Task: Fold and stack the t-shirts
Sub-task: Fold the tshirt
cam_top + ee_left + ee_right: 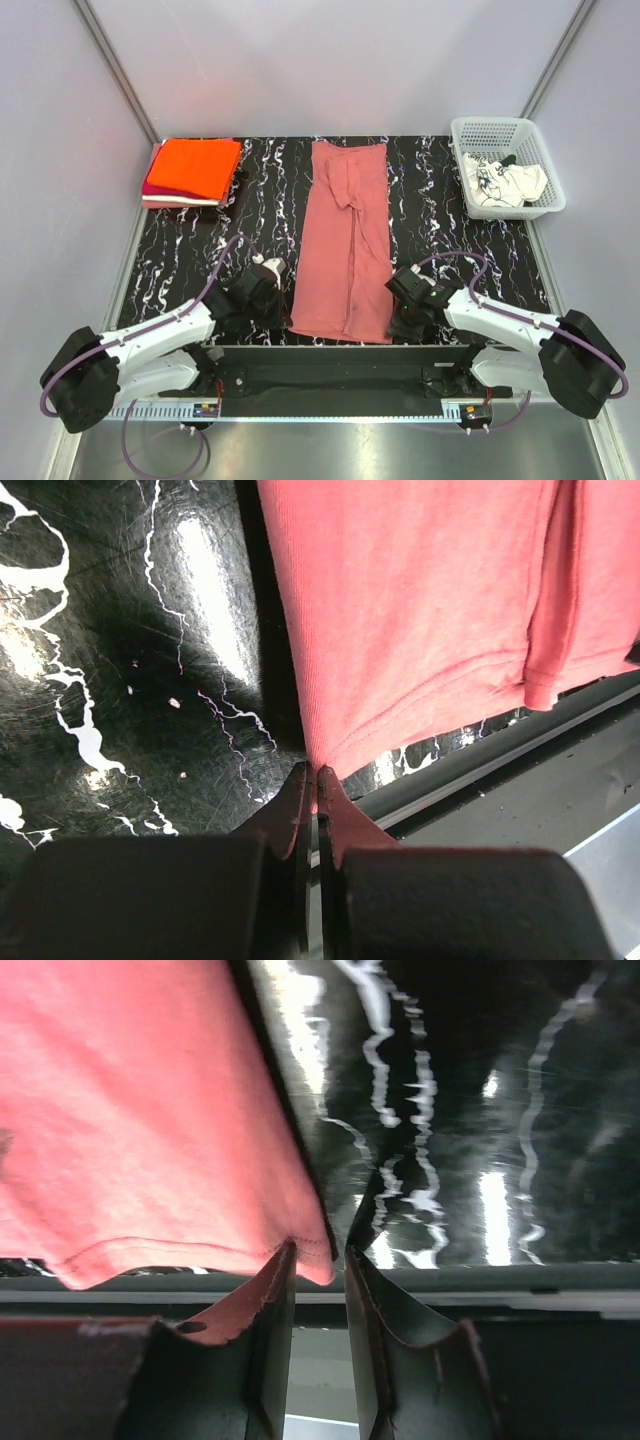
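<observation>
Rose-red t-shirt lies flat at table centre as a long folded strip, running from 12 to 6 o'clock. Left gripper is clamped on its near-left hem corner, jaws together. Right gripper sits at the near-right hem corner, jaws narrowly apart. Orange t-shirt tops a folded stack at 10 o'clock. White printed t-shirt lies in the mesh basket at 2 o'clock.

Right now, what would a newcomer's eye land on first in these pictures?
The rose-red t-shirt, folded into a long strip down the middle of the black marbled table, with the left claw and right claw at its near corners. Next, the orange-topped stack of folded tees at far left, and the white mesh basket with a white printed tee at far right.
</observation>
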Controlling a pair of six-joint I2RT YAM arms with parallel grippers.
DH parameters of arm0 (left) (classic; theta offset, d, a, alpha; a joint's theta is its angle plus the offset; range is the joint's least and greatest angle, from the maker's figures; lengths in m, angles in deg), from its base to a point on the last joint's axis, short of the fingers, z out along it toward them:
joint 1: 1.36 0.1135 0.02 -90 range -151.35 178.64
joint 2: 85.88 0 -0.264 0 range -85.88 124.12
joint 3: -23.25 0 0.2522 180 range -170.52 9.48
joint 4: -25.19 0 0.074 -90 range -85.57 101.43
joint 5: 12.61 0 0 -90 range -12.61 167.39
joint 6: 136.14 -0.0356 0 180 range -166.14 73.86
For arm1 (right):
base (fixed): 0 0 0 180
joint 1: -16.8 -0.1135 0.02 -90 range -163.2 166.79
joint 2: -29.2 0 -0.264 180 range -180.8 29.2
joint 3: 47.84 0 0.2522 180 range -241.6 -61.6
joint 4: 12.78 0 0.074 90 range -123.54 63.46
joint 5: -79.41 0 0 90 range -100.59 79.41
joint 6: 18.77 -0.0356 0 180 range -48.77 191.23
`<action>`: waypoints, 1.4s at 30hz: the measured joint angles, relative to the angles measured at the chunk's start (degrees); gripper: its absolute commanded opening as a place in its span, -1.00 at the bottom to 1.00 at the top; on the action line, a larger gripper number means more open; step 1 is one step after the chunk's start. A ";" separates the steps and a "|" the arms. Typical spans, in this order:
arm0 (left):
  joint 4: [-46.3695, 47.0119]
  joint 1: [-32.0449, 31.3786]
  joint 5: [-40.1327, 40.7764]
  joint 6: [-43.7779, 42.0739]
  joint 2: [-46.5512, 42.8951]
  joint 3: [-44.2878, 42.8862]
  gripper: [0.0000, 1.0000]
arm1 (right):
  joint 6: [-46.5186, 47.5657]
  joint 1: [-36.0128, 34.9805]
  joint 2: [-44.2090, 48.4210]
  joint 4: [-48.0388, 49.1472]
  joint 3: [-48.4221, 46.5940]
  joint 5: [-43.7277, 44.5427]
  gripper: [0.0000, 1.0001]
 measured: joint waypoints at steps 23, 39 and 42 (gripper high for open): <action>0.26 -3.06 -3.96 2.05 -1.05 -3.17 -1.00 | -0.76 -2.51 10.49 -7.78 -6.40 4.11 -1.00; -2.97 13.33 -7.43 -10.23 38.99 -43.58 -1.00 | 33.14 19.19 -26.67 -0.85 -40.98 8.79 -1.00; -3.91 16.92 -7.80 -11.91 46.38 -52.17 -1.00 | 37.57 22.32 -35.15 0.02 -50.86 6.64 -1.00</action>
